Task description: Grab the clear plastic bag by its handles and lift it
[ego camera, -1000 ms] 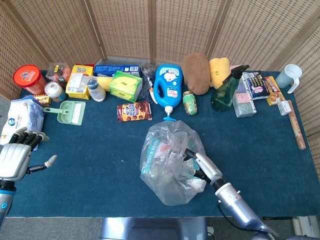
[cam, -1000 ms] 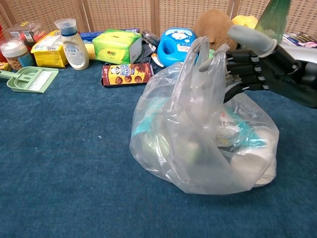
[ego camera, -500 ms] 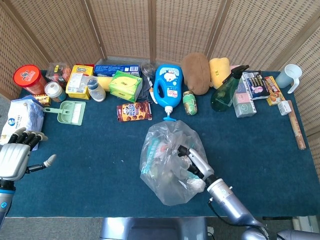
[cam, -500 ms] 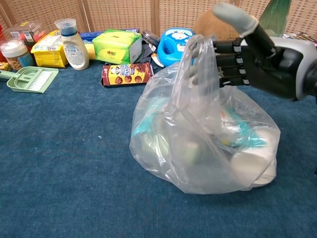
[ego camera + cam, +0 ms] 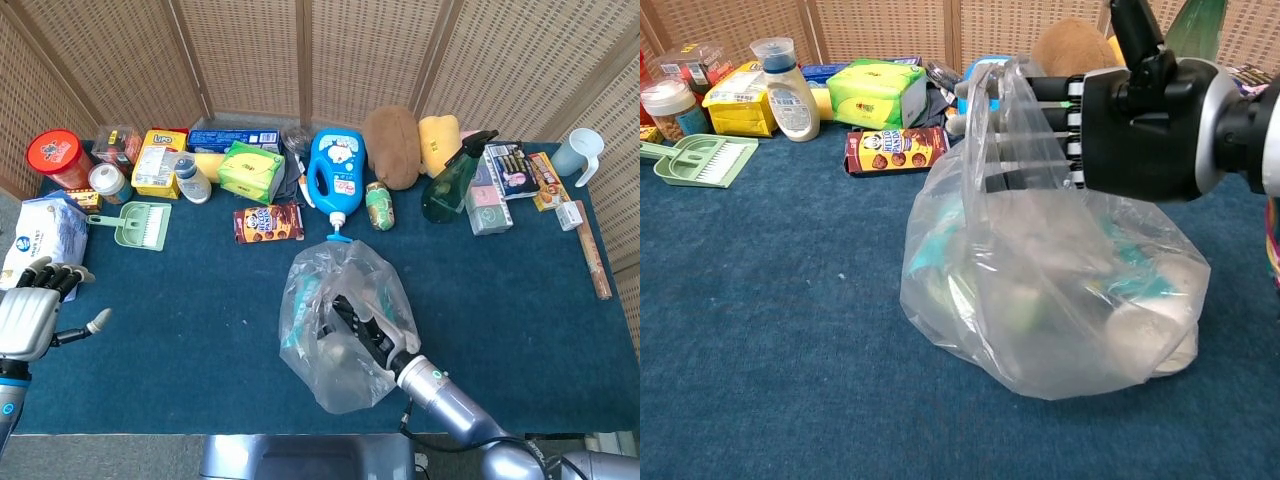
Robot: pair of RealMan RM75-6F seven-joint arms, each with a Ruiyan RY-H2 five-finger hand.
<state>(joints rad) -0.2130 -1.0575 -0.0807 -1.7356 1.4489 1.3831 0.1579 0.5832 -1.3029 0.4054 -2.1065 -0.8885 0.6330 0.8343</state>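
Observation:
The clear plastic bag stands on the blue table, full of packets. Its handles stand up at the top. My right hand is level with the top of the bag. Its fingers reach straight out to the left through the handle loops, with the plastic draped over them. They are not curled round the handles, and the bag's bottom rests on the cloth. My left hand hovers at the table's left edge, fingers spread, holding nothing.
Along the back stand a blue detergent bottle, a green spray bottle, a plush toy, boxes and a white cup. A cookie box and a green dustpan lie nearer.
My right hand has moved left and turned, sliding its fingers through the bag's handles and pulling the bag's top leftward. The left hand has stayed put.

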